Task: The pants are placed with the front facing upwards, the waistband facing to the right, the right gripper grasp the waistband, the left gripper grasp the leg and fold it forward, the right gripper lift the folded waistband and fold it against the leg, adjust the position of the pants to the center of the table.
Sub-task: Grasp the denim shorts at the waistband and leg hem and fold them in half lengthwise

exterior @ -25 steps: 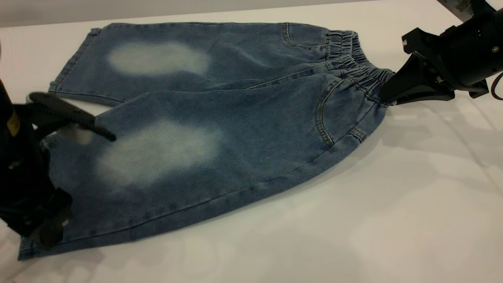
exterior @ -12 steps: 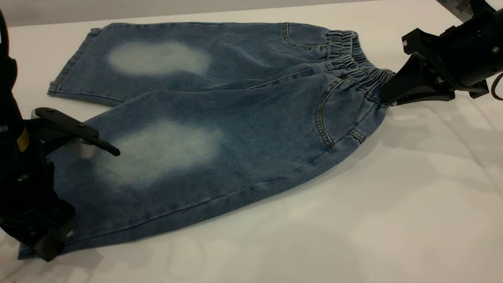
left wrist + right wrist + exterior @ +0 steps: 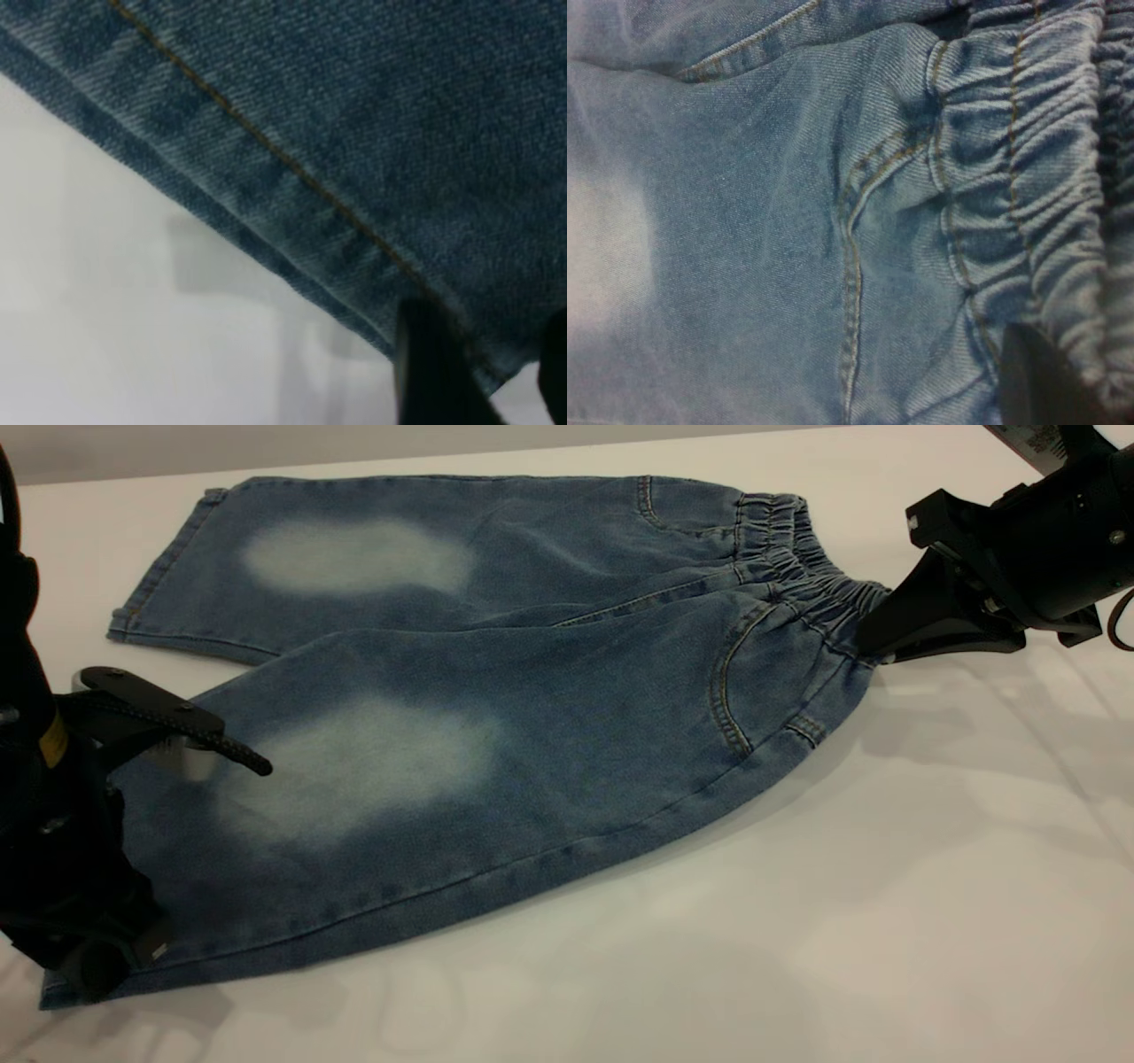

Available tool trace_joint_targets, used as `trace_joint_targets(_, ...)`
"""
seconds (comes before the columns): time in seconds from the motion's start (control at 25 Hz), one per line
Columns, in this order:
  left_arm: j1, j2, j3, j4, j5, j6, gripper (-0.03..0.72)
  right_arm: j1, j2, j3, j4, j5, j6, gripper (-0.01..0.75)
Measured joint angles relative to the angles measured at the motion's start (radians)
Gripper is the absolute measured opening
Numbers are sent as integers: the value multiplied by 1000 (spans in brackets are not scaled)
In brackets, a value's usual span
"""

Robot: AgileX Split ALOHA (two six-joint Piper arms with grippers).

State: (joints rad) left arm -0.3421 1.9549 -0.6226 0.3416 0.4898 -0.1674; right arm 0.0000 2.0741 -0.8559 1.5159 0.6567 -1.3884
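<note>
The blue denim pants (image 3: 532,717) lie flat on the white table (image 3: 797,921), front up, legs to the left. The ruched waistband (image 3: 797,558) points right. My right gripper (image 3: 866,650) is shut on the near end of the waistband; in the right wrist view one dark finger (image 3: 1036,381) presses on the gathered waistband (image 3: 1036,177). My left gripper (image 3: 173,868) stands open across the near leg's hem, with its wrist camera mount and cable above the cloth. In the left wrist view the stitched hem (image 3: 266,177) runs between two dark fingers (image 3: 430,372).
The far leg lies along the table's back edge (image 3: 443,456). Bare tabletop stretches in front of the pants and to the right (image 3: 974,824). A labelled part of the rig (image 3: 1036,443) sits at the top right corner.
The left gripper has dropped lower over the near leg's hem, its fingers now close to the table. The right gripper and pants have not moved.
</note>
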Motion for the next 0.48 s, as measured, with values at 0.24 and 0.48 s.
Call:
trace_joint_targets(0.24,0,0,0,0,0,1,211,0,0,0,0,0,0,34)
trace_joint_targets(0.48,0,0,1,0,1,1,312,0,0,0,0,0,0,34)
